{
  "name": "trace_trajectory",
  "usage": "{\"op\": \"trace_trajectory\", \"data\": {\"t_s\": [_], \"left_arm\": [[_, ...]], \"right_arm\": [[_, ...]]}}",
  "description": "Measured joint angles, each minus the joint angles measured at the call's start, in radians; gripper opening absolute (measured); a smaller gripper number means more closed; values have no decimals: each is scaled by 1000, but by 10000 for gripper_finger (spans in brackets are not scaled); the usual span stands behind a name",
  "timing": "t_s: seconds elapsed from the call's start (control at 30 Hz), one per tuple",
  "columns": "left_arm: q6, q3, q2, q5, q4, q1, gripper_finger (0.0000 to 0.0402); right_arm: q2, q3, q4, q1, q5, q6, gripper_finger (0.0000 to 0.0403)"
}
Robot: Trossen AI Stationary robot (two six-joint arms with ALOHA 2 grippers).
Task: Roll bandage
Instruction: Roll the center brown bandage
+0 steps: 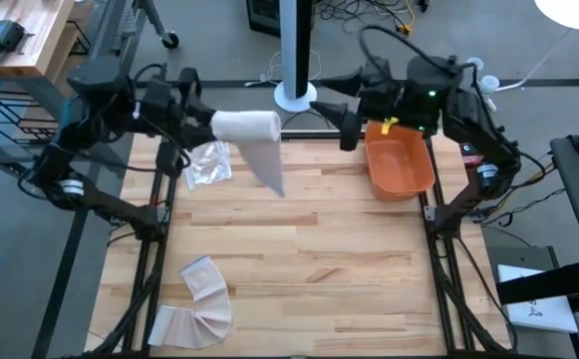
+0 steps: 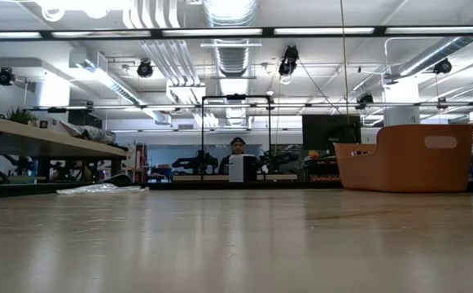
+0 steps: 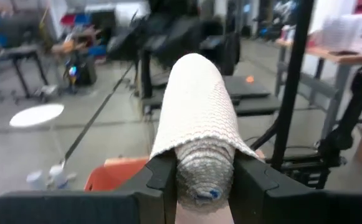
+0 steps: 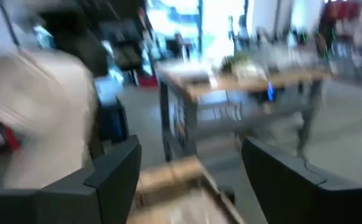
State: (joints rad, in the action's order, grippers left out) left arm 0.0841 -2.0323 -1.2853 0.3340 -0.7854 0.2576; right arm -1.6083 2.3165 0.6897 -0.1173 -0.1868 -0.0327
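There is one rolled bandage (image 1: 246,127), held up above the far edge of the table (image 1: 299,259), with a loose tail (image 1: 267,165) hanging down from it. The left gripper (image 1: 209,122) is clenched on the roll; in the left wrist view the two dark fingers (image 3: 159,177) press on both sides of the roll's end. The right gripper (image 1: 321,108) is near the roll's other end, apart from it, and its fingers (image 4: 115,168) stand released with nothing between them.

On the table I count one orange bin (image 1: 400,165) at the far right, one clear plastic wrapper (image 1: 207,163) under the roll, and one more bandage strip, loosely folded, at the near left corner.

The low view shows the bin (image 2: 405,157) and a person (image 2: 237,146) far behind the table, but no arm and no roll. The high view shows the strip at the near corner, and the low view shows a bit of it at its left edge.
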Motion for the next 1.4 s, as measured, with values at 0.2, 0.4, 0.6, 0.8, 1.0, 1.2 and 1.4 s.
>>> {"op": "trace_trajectory", "data": {"t_s": [0.2,0.4,0.6,0.8,1.0,1.2,1.4], "left_arm": [[-56,1,20,-1,-55,78,91],[-53,1,16,-1,-50,86,91],[-72,1,10,46,-36,87,91],[-68,2,4,52,28,86,92],[-71,2,-1,77,118,86,103],[-99,2,-1,90,147,87,101],[-74,2,24,103,187,86,83]], "right_arm": [[-38,-1,-188,77,4,218,259],[-95,-3,-191,76,0,179,277],[-130,-6,-140,75,2,156,269],[-150,-21,-75,75,3,138,241],[-181,-32,-30,71,3,127,203],[-194,-36,-22,71,16,55,119],[-186,-36,0,71,33,141,12]]}}
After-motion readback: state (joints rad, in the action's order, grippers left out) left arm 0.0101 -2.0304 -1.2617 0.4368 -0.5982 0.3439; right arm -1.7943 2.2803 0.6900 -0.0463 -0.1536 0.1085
